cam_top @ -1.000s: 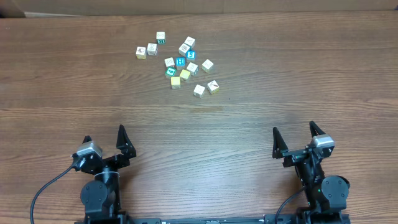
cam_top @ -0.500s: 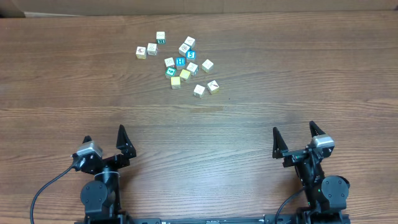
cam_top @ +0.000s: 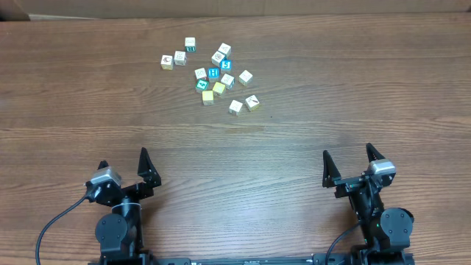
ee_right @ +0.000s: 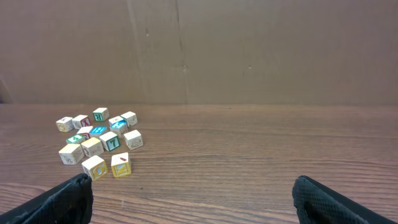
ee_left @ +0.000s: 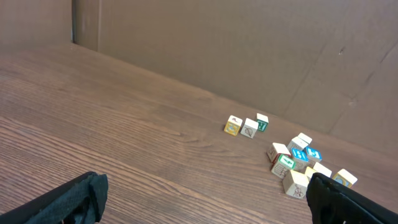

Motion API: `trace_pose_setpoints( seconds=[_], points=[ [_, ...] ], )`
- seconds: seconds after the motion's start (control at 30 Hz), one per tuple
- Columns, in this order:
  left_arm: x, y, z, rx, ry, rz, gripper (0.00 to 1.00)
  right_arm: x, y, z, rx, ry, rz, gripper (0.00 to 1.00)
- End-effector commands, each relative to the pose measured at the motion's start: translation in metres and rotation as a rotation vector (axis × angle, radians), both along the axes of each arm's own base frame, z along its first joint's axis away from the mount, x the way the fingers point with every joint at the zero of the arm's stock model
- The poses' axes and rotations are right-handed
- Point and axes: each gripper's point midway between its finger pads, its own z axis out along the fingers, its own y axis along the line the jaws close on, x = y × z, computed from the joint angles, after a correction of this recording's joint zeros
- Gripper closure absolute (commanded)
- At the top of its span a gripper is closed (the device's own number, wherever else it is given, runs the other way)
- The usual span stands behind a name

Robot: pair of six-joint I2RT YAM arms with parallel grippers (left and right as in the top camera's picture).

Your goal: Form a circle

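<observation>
Cubes (cam_top: 213, 73) lay unmoved in a loose heap, no circle begun, while left tool (cam_top: 123, 159) and right tool (cam_top: 347, 152) stayed spread, well apart from them.

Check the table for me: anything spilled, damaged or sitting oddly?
Nothing looks spilled or damaged. The cubes lie in a loose, uneven cluster on the far part of the table, turned at differing angles, with no ring formed. The left pincer and right pincer stand open, touching nothing.
</observation>
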Motion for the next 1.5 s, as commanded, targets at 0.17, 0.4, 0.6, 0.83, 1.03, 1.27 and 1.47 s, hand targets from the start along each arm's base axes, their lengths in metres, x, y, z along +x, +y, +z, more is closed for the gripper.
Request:
trace_pose_setpoints(
  seconds=[0.17, 0.4, 0.6, 0.83, 1.03, 1.27, 1.47],
  points=[
    [0.000, -0.003, 0.001, 0.019, -0.005, -0.015, 0.00, 0.000, -0.002, -0.001, -0.001, -0.006, -0.010, 0.00],
    [0.000, -0.003, 0.001, 0.018, -0.005, -0.016, 0.01, 0.000, -0.002, -0.001, -0.001, -0.006, -0.010, 0.00],
    [0.000, -0.003, 0.001, 0.018, -0.005, -0.019, 0.00, 0.000, -0.002, -0.001, -0.001, -0.006, -0.010, 0.00],
    [-0.002, -0.030, 0.031, 0.015, -0.051, -0.172, 0.00, 0.000, -0.002, -0.001, -0.001, -0.006, -0.010, 0.00],
    [-0.018, -0.032, 0.086, 0.014, -0.042, -0.176, 0.00, 0.000, -0.002, -0.001, -0.001, -0.006, -0.010, 0.00],
    [-0.015, -0.045, 0.172, 0.040, 0.060, -0.262, 0.00, 0.000, -0.002, -0.001, -0.001, -0.006, -0.010, 0.00],
    [0.021, -0.047, 0.230, 0.027, 0.293, -0.299, 0.00, 0.000, -0.002, -0.001, -0.001, -0.006, -0.010, 0.00]
  ],
)
